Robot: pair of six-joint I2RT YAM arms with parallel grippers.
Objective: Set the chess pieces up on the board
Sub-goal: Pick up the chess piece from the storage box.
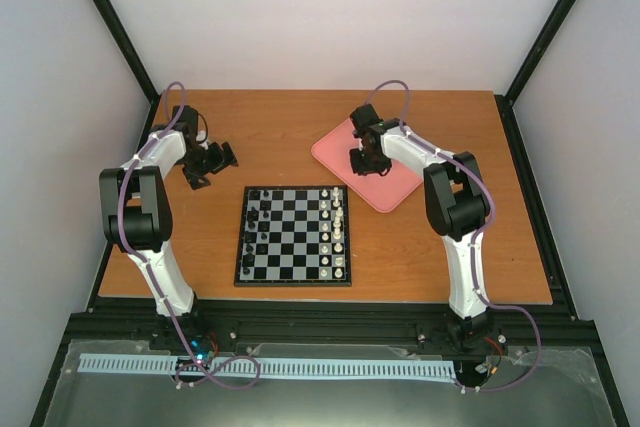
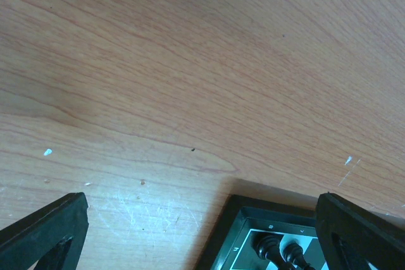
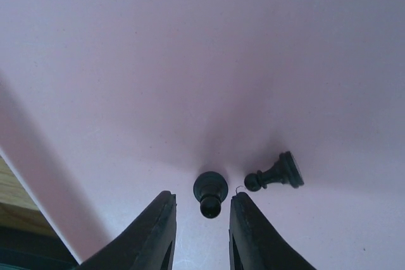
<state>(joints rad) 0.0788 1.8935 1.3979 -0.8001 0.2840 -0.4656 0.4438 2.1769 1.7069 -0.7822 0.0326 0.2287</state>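
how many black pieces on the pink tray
2. One piece sits between the right end effector fingertips on the pink tray; a toppled piece lies just right. Others may be hidden.

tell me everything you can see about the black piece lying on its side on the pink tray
The lying piece is a tiny black pawn shape with a round head, thin neck and flared disc base, and it looks like matte plastic. It lies tipped on its side on the pink tray, head toward the other black piece, base away. Only the tray touches it. The right gripper sits beside it, not around it.
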